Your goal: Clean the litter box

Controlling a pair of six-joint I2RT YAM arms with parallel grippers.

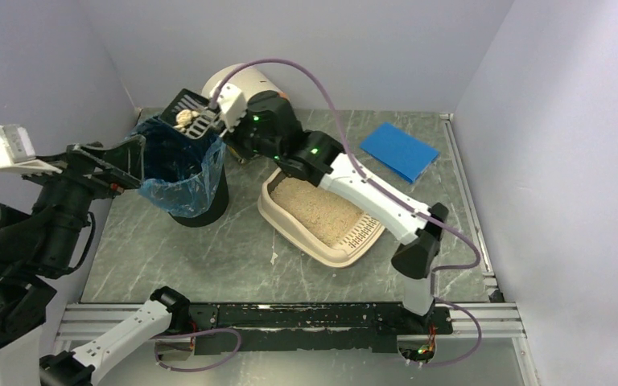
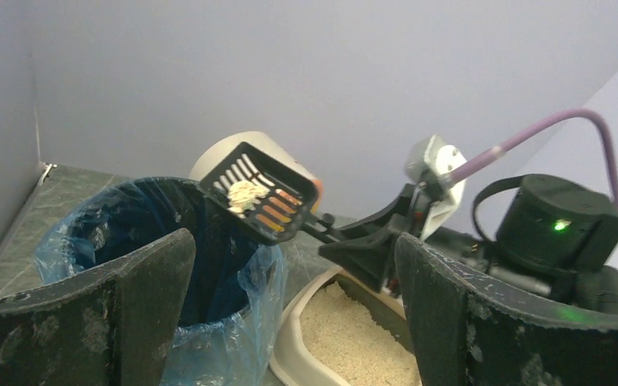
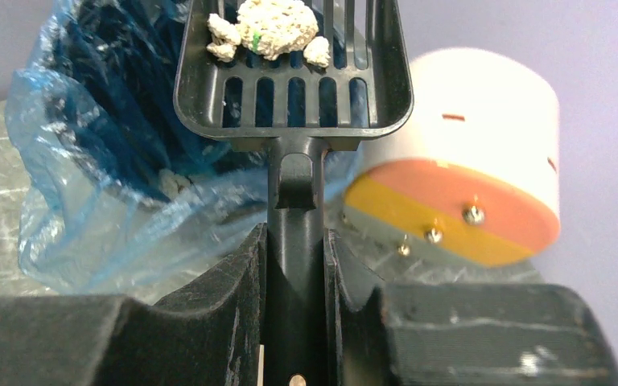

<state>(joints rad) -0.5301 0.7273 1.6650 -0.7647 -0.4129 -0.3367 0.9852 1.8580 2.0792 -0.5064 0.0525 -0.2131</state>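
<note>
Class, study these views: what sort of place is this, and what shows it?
Probably a robot test cell, not a home: plain walls box in a marble-patterned table, robot arms are bolted at its edge, and a litter box sits beside a lined bin.

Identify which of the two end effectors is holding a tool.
The right end effector: its jaws are shut on the handle of the black scoop. The left end effector stands wide open and empty.

scoop (image 3: pixel 291 88) front cropped, litter box (image 1: pixel 291 232) partly hidden
</note>
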